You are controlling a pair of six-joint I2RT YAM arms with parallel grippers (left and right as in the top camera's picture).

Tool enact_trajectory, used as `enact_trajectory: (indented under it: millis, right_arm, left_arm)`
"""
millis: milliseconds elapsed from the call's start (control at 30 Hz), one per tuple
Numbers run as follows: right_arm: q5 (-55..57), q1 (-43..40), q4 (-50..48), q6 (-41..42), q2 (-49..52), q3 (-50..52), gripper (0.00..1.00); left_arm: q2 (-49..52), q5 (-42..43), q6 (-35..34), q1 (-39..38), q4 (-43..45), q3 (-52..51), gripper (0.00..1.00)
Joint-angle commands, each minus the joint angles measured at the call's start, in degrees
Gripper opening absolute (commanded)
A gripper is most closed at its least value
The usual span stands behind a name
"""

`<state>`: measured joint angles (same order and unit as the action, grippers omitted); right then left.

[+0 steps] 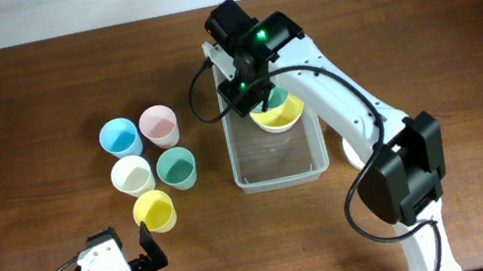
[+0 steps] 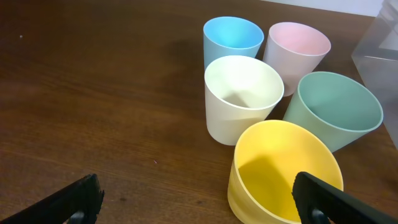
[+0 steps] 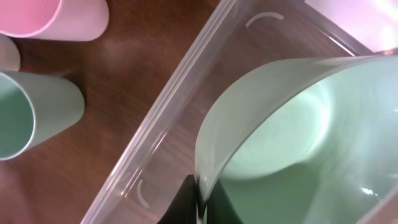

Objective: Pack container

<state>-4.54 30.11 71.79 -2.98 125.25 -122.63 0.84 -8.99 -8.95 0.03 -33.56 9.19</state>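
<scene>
The clear container (image 1: pixel 280 177) stands at the table's middle, with a yellow bowl (image 1: pixel 281 122) in its far end. My right gripper (image 1: pixel 249 94) is shut on the rim of a mint green bowl (image 1: pixel 279 100) and holds it tilted over the yellow bowl. In the right wrist view the fingers (image 3: pixel 200 200) pinch the green bowl's rim (image 3: pixel 280 143) inside the container wall (image 3: pixel 174 106). My left gripper (image 1: pixel 138 249) is open and empty near the front edge, just in front of a yellow cup (image 1: pixel 154 211). In the left wrist view its fingers (image 2: pixel 199 199) are spread wide, with the yellow cup (image 2: pixel 283 168) by the right finger.
Left of the container stand a blue cup (image 1: pixel 119 137), a pink cup (image 1: pixel 159 125), a cream cup (image 1: pixel 132 175) and a green cup (image 1: pixel 177 168). They also show in the left wrist view: blue (image 2: pixel 232 37), pink (image 2: pixel 297 46), cream (image 2: pixel 241 93), green (image 2: pixel 336 106).
</scene>
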Motion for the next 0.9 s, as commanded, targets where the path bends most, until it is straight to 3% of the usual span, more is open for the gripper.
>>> enact_trajectory:
  millis: [0, 567, 633, 667, 767, 867]
  right_arm:
    - [1.7, 0.2, 0.4, 0.5, -1.7, -0.3, 0.04]
    - [8.2, 0.2, -0.9, 3.5, 2.1, 5.0, 0.04]
    - [8.3, 0.2, -0.6, 3.7, 2.1, 5.0, 0.21]
    - [8.3, 0.2, -0.6, 3.7, 2.1, 5.0, 0.25]
    - [8.3, 0.2, -0.5, 3.7, 2.1, 5.0, 0.32]
    - [8.2, 0.2, -0.3, 3.7, 2.1, 5.0, 0.31]
  left_arm:
    - [-0.5, 0.4, 0.9, 0.1, 0.1, -0.3, 0.99]
    - [-0.5, 0.4, 0.9, 0.1, 0.1, -0.3, 1.00]
    - [-0.5, 0.4, 0.9, 0.1, 0.1, -0.3, 0.99]
    - [-0.5, 0.4, 0.9, 0.1, 0.1, -0.3, 0.99]
    - [-0.5, 0.4, 0.9, 0.1, 0.1, -0.3, 0.99]
    - [-0.5, 0.4, 0.9, 0.1, 0.1, -0.3, 0.99]
